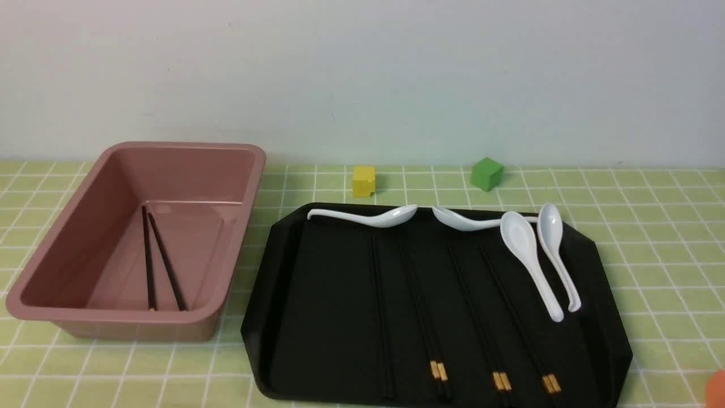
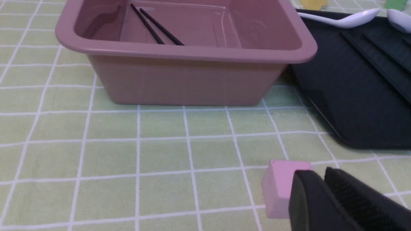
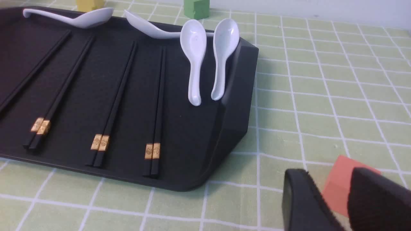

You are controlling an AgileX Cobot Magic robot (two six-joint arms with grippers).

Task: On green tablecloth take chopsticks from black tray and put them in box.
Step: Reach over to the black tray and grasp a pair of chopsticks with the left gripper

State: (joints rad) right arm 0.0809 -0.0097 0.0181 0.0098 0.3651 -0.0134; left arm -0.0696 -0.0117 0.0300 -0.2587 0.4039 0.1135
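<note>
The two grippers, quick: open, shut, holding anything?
Left gripper: shut, holding nothing.
Right gripper: slightly open, holding nothing.

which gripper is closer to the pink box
Left. The left gripper is directly in front of the box; the right gripper is beyond the black tray, which lies between it and the box.

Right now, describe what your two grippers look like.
Left gripper: black fingers with rounded tips; one inner face carries a rough, woven-looking pad. Right gripper: two matte black fingers, also rounded at the tips. No cables, markings or arm links show in any view.
</note>
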